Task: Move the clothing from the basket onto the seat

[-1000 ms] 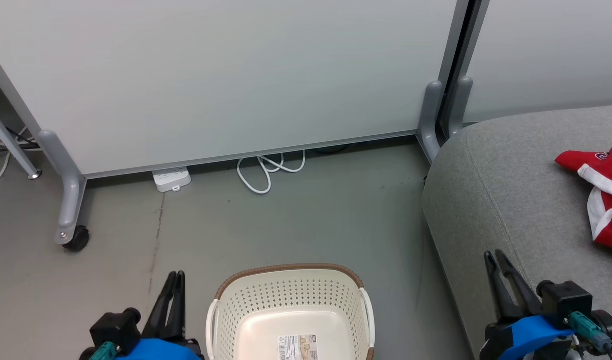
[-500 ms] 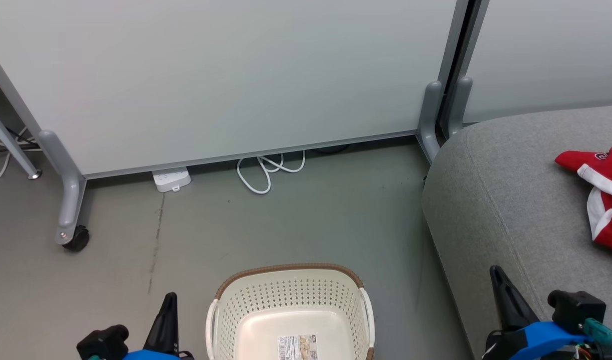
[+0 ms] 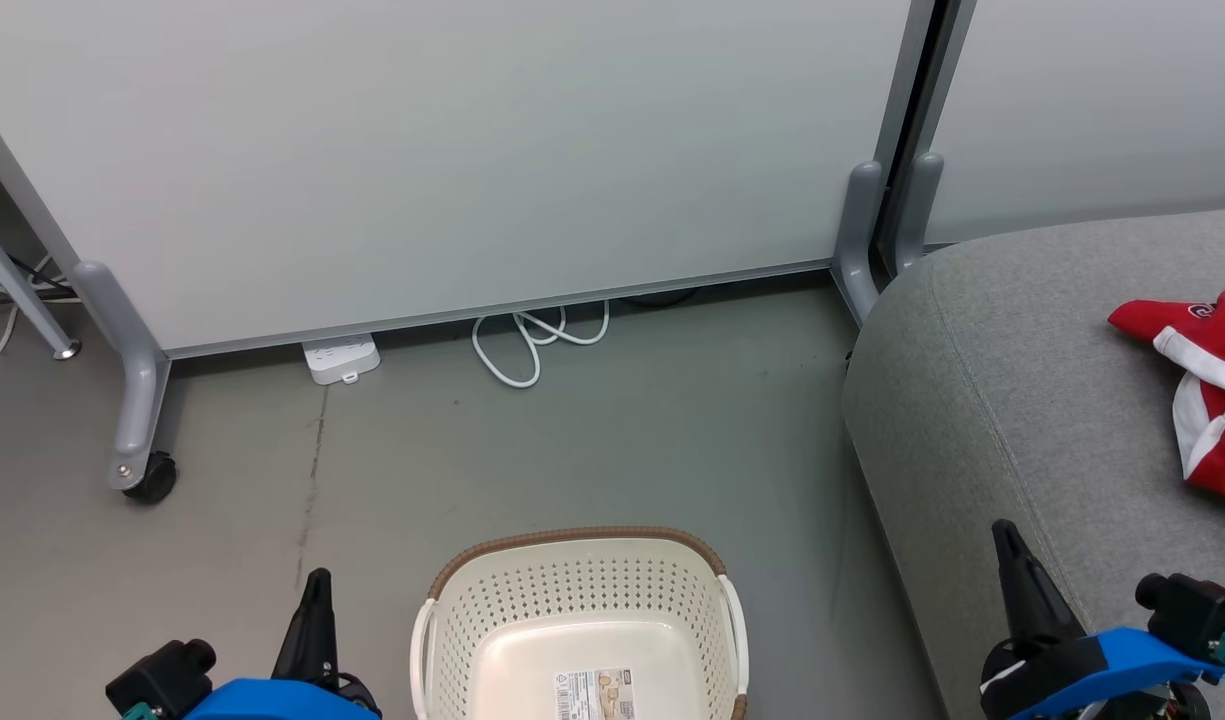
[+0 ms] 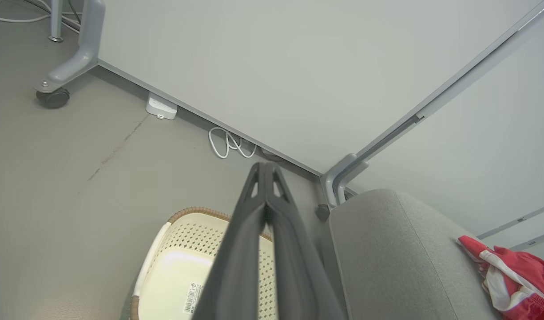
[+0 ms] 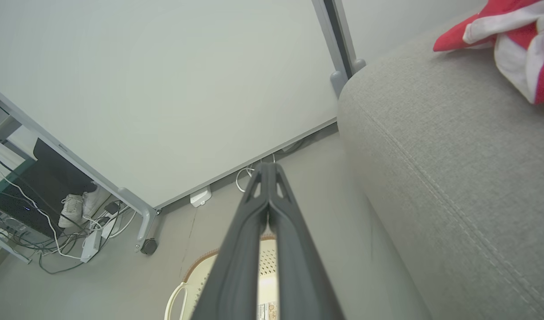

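On the right stands the grey seat (image 3: 1022, 380). Beside it on the floor, the cream basket (image 3: 572, 537) shows nothing inside but a label, so the job looks unfinished. The clothing (image 3: 1207, 400) lies crumpled on the seat, red with white stripes. The left hand (image 3: 319, 580) and right hand (image 3: 1002, 532) are pinched closed, empty.

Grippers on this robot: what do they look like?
The left gripper and right gripper each have two long, dark, tapering fingers with triangular cut-outs near the tips, a bright blue shell and a black block with a teal plug.
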`<state>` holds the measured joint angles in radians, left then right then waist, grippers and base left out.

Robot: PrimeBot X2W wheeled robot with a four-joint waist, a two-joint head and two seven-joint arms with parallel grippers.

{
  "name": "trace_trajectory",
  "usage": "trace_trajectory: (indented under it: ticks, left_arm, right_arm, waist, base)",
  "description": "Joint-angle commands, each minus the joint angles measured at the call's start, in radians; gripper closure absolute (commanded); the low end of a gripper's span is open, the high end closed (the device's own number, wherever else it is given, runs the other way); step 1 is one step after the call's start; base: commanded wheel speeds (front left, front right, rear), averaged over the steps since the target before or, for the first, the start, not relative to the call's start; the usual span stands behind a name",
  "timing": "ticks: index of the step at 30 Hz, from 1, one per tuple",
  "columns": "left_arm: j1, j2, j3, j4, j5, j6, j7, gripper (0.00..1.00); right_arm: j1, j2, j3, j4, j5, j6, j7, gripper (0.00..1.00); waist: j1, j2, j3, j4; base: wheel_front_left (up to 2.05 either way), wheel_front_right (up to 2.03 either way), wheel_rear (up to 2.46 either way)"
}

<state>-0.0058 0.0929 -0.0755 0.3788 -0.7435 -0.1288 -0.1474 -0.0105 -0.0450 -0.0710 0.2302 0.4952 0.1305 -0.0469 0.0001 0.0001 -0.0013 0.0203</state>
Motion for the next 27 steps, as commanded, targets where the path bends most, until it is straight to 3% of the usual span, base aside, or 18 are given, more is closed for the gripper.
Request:
trace_trajectory:
  ticks: [1,27]
  left_arm:
    - [-0.036,0.002,0.013,-0.022,-0.036,-0.001,0.009,1.00]
    - [-0.063,-0.014,0.078,-0.064,-0.333,-0.001,0.100,1.00]
  right_arm:
    - [-0.028,-0.003,-0.004,-0.012,0.047,0.000,0.006,1.00]
    - [-0.058,-0.005,-0.018,-0.004,0.428,0.000,0.062,1.00]
  waist:
    - [-0.0001,-0.0001,0.000,0.000]
    - [-0.0001,-0.0001,0.001,-0.006]
  base:
    - [0.00,0.00,0.00]
    - [0.00,0.00,0.00]
